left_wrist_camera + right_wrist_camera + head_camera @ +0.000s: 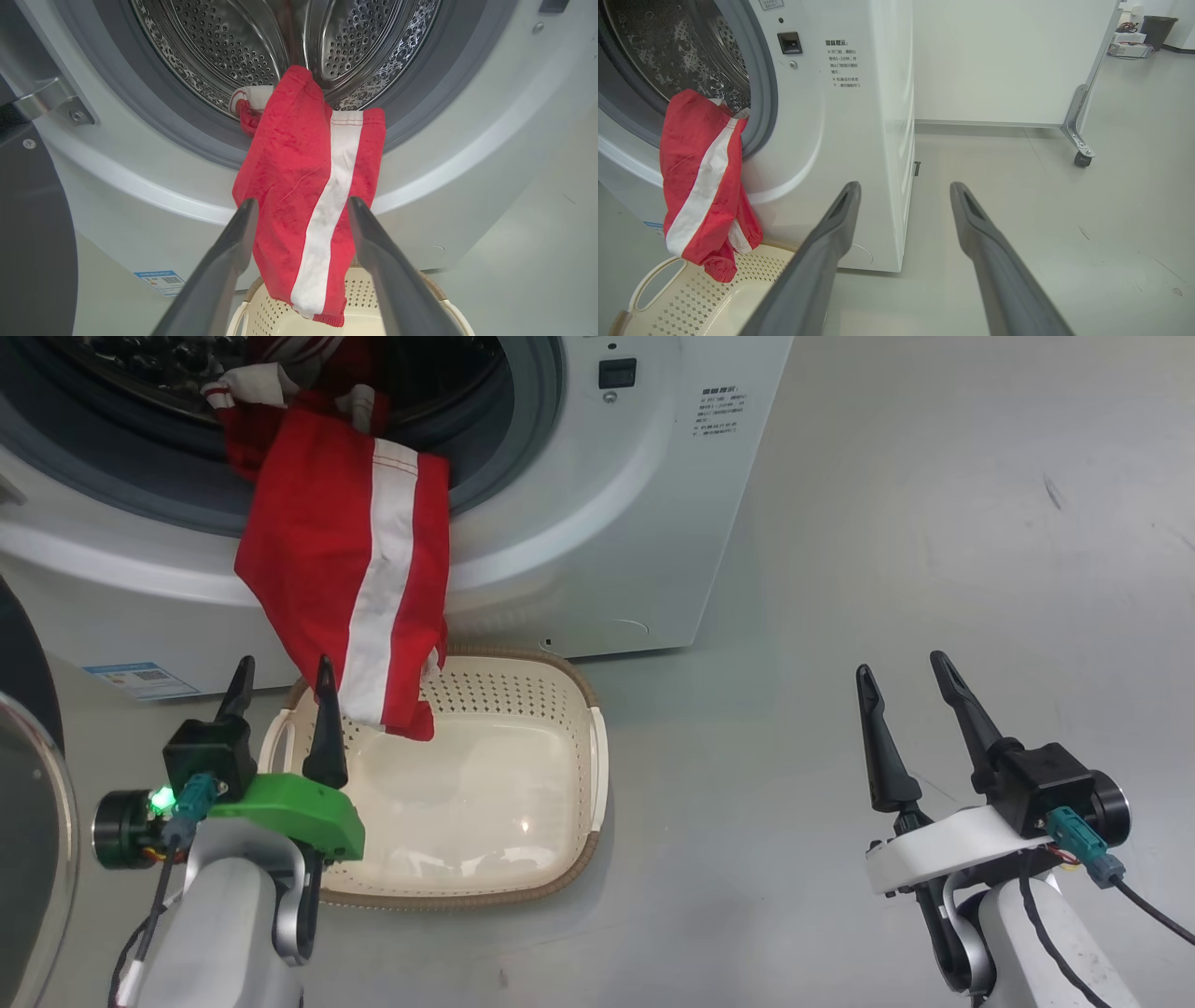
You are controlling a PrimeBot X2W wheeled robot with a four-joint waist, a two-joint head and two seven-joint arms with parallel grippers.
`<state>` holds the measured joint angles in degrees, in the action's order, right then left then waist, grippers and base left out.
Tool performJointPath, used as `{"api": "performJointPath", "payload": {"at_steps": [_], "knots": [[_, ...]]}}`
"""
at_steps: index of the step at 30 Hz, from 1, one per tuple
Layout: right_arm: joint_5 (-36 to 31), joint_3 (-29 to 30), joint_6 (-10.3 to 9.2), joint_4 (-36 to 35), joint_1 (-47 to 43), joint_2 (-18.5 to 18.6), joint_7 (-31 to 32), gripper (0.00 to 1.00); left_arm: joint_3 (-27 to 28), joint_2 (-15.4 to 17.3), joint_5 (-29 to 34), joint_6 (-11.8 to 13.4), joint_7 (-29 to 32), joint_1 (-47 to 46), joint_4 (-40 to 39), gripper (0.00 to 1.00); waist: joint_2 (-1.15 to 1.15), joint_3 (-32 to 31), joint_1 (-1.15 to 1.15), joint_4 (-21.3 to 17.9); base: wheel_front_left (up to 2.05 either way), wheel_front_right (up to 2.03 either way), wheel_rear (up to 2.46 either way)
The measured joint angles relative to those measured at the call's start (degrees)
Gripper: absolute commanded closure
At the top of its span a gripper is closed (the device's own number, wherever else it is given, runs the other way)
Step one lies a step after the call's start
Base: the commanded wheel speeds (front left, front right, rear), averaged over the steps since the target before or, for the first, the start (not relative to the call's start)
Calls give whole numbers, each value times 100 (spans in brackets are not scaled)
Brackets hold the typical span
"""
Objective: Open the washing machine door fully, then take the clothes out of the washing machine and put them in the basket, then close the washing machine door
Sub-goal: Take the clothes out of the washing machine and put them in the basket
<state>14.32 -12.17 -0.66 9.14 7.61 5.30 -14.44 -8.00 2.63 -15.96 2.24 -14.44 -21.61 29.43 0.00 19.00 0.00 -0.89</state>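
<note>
- The clothes [345, 569] hang out of the mouth of the washing machine [597, 523], directly above the basket [574, 859]. A red panel with a white stripe drapes over the grey gasket [523, 457], its hem dangling just over the basket's back left corner. The rest stays bunched in the drum [210, 51], higher above the basket.
- The basket bottom looks bare to me, so I judge nothing has been dropped in yet.
- My left gripper [286, 663] is spread wide and holds nothing. It sits at the basket's left rim, just beside the hanging panel; I cannot tell whether a finger brushes it.
- My right gripper [900, 663] is equally spread and empty, well to the right of the basket.
- The washing machine door [23, 840] stands swung out, left of the basket.
- I expect thin, limp, light cloth that sags and slips. I would pinch a thick fold high up near the gasket, not the hem, or it may only stretch and snag.
</note>
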Motion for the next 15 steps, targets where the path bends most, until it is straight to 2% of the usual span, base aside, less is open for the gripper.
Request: {"api": "performJointPath", "payload": {"at_steps": [15], "knots": [[1,15,-8,13,-126,-9,0,0,-18,1,42,148,0,804,-670,0,0,-179,0,-19,0,0,0]]}}
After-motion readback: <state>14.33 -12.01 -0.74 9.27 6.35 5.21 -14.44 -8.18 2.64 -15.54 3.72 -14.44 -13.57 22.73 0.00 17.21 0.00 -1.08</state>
